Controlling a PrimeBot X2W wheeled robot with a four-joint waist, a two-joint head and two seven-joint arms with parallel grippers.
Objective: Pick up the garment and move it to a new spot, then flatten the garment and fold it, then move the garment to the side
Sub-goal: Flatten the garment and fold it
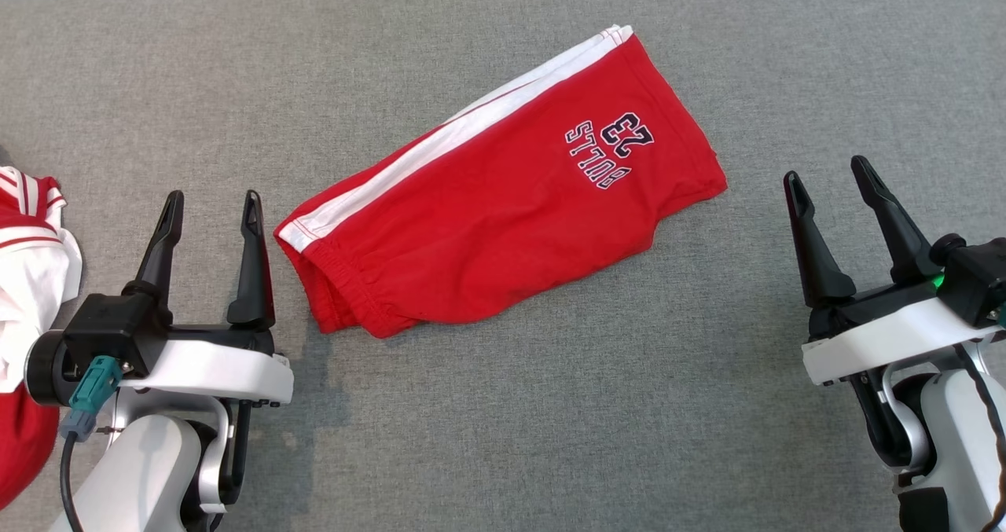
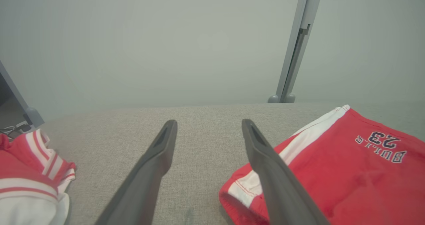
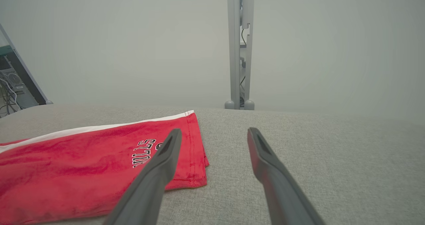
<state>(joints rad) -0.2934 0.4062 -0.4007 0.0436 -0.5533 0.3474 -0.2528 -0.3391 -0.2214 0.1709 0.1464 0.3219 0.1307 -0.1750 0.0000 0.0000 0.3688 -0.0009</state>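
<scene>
- Garment (image 1: 503, 194): red shorts lying folded on the grey fabric-covered counter (image 1: 550, 406), set on a diagonal across the middle of the head view, between the two grippers.
- Its elastic waistband (image 1: 346, 296) points toward the lower left and the leg hem lies at the upper right.
- A white side stripe (image 1: 440, 135) runs along the upper edge, and a dark "BULLS 23" print (image 1: 611, 151) sits near the hem, upside down from the head camera.
- The cloth lies mostly flat, with soft wrinkles toward the waistband.
- Left gripper (image 1: 213, 199): just beside the waistband end, not touching it. The jaws stand wide open and hold nothing.
- In the left wrist view the left gripper (image 2: 209, 122) points over bare counter, with the shorts (image 2: 348, 178) to the right of its fingers.
- Right gripper (image 1: 825, 170): near the hem end but apart from it, jaws wide open and empty.
- In the right wrist view the right gripper (image 3: 215, 130) points along the counter, the hem (image 3: 196, 152) lying partly behind its left finger.
- Another red-and-white piece of clothing (image 1: 31, 249) lies bunched at the left edge, beyond the left gripper.
- A grey upright post (image 3: 239, 45) stands past the counter's far edge, against a pale wall.
</scene>
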